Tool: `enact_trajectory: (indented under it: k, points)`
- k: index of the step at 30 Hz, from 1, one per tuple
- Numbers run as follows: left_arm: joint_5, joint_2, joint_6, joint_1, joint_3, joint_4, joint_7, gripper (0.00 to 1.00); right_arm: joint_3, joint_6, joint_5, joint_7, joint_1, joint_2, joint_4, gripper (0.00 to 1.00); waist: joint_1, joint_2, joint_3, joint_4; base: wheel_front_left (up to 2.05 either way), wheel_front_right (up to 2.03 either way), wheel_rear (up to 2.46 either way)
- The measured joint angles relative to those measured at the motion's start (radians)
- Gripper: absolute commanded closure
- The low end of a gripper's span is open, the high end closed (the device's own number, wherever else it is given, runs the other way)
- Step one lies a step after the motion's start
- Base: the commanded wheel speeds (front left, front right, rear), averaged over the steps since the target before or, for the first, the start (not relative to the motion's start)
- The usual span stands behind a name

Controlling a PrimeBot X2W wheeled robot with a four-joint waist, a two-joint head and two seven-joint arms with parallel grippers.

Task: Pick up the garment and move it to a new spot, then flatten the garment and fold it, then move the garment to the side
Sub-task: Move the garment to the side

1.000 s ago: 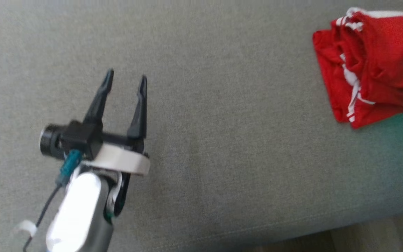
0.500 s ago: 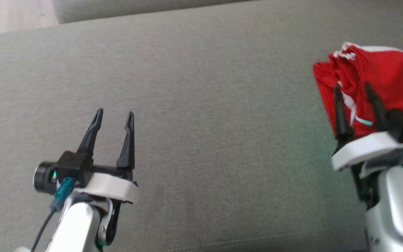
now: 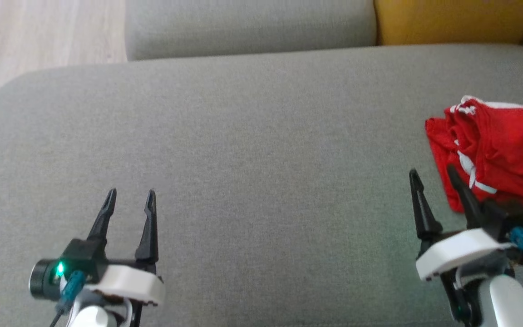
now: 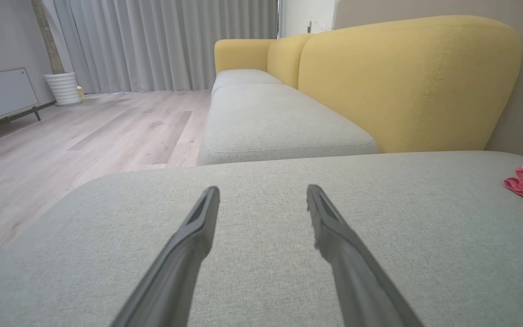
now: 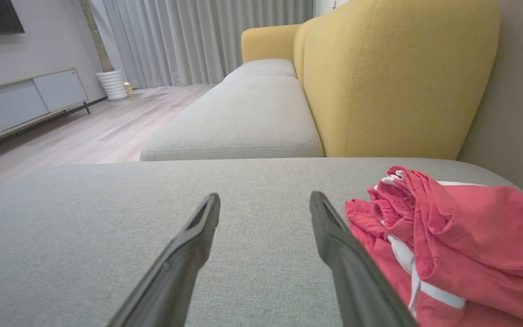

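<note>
Our right gripper [image 3: 432, 171]: fingers spread, empty, over cushion [image 3: 261, 136] right front. Our left gripper [image 3: 131, 191]: spread, empty, over cushion left front. Garment [image 3: 502, 145]: red, white trim, bunched in loose layers at cushion right end; fits rough fold set aside or heap awaiting pickup. We judge it light, limp, sagging if lifted; surest hold: pinch through stacked layers at edge nearer cushion middle

One crumpled red fabric garment with white stripes [image 3: 500, 150] is lying at three o'clock in the head view. Two pincers are showing there, the left pincer [image 3: 132, 191] at eight o'clock and the right pincer [image 3: 432, 170] at four o'clock. Each is carrying two long dark fingers [image 4: 189, 254], four in all. In the left wrist view, three grey fabric seat cushions [image 4: 284, 122] are lining up, and one white ribbed pot [image 4: 63, 87] is standing at ten o'clock.
</note>
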Motion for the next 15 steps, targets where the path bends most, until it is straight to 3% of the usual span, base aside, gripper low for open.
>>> enact_trajectory:
  k: [15]
  points:
    - [-0.016,0.027,0.009,0.1,-0.002,-0.04,0.026,0.0,-0.034,0.0,0.018,0.031,0.103,0.005,-0.049,0.0,0.0,0.0,-0.086,0.014,0.0,0.0,0.0]
